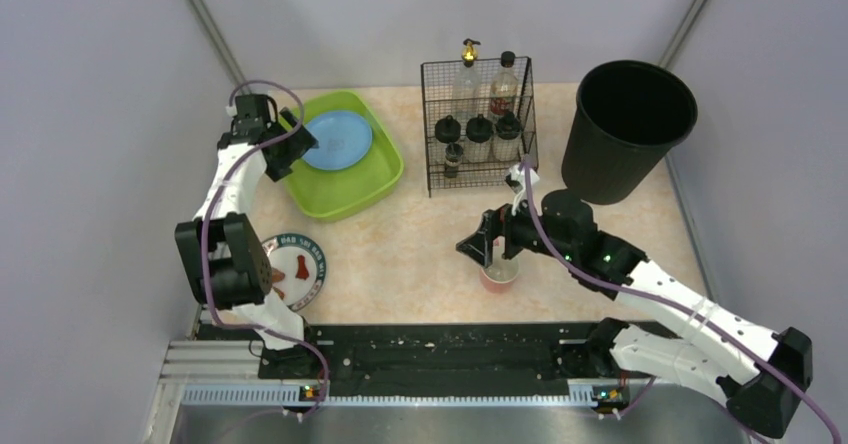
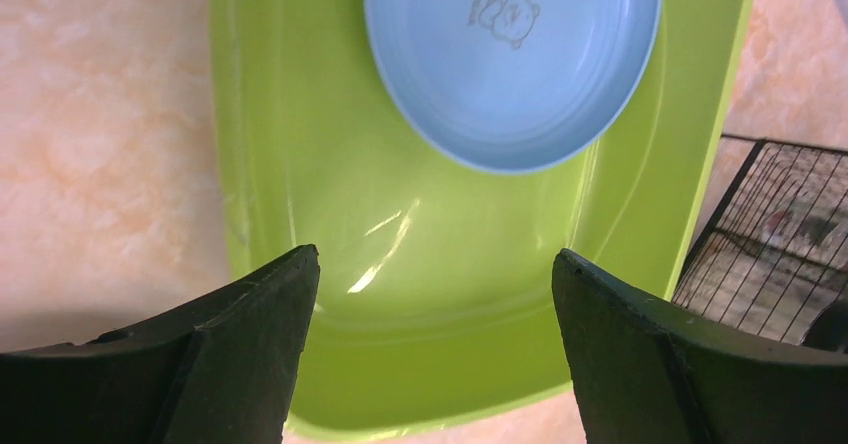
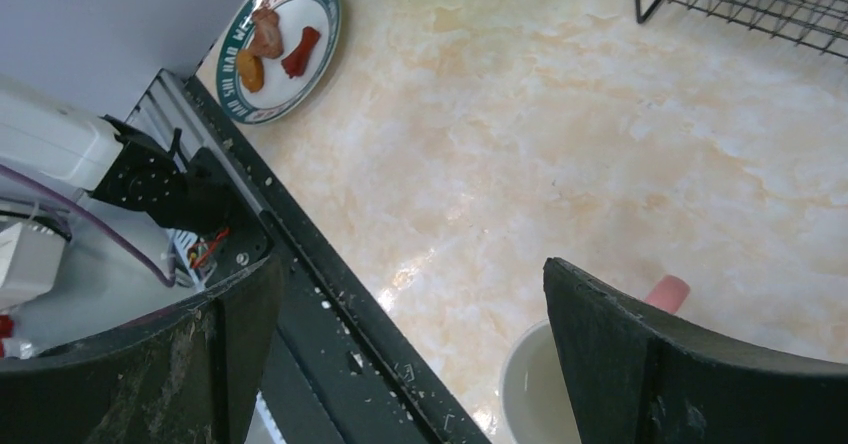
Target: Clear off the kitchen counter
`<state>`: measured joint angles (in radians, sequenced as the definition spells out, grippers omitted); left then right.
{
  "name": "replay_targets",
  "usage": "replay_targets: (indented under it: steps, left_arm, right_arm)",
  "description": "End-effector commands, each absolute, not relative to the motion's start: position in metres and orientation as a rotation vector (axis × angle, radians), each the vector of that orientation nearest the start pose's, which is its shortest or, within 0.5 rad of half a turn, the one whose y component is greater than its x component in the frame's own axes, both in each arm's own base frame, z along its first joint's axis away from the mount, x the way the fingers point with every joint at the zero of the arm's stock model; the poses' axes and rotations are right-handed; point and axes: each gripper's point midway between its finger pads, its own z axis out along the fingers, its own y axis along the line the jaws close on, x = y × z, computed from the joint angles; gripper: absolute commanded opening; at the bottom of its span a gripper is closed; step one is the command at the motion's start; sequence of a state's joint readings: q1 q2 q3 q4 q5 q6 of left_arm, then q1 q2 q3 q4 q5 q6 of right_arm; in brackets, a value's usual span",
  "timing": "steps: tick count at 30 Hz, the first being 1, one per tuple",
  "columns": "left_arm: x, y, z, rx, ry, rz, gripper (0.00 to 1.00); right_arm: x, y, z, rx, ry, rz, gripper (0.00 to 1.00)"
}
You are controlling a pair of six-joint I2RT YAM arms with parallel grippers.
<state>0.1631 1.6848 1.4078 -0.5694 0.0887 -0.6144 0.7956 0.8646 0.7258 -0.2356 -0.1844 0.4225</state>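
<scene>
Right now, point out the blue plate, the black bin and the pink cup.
blue plate (image 1: 338,140), top view, its centre.
black bin (image 1: 600,174), top view, its outer wall.
pink cup (image 1: 503,282), top view, its near side.

Blue plate in green tub; wire rack w/ bottles; black bin.

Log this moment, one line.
left gripper open over green tub; blue plate inside; right gripper open at pink cup; food plate on counter
</scene>
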Motion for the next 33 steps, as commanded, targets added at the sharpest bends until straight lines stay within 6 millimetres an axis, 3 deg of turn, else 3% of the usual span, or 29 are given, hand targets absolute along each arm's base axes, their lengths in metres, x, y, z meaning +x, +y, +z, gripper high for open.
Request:
replay_targets:
  steps: [1,4,11,17,22,26,33]
  left_arm:
    - [0.409,0.038,0.186,-0.83,2.248,-0.238,0.9]
    - [0.385,0.04,0.201,-0.811,2.222,-0.194,0.89]
    - [0.338,0.047,0.221,-0.817,2.155,-0.11,0.89]
    - [0.297,0.052,0.217,-0.894,2.088,-0.053,0.88]
    - [0.264,0.063,0.213,-0.963,2.029,0.031,0.88]
    - [0.25,0.06,0.211,-0.98,2.026,0.026,0.89]
    - [0.245,0.04,0.195,-0.922,2.07,-0.091,0.88]
  right_arm:
    - [0.187,0.283,0.253,-0.528,1.901,1.094,0.99]
    - [0.192,0.295,0.249,-0.52,1.912,1.131,0.99]
    - [0.172,0.342,0.249,-0.633,1.887,1.276,0.96]
    - [0.159,0.386,0.244,-0.722,1.884,1.312,0.94]
    - [0.16,0.419,0.223,-0.729,1.934,1.343,0.9]
    - [0.162,0.445,0.202,-0.713,1.954,1.38,0.84]
    - [0.163,0.496,0.17,-0.748,1.993,1.379,0.8]
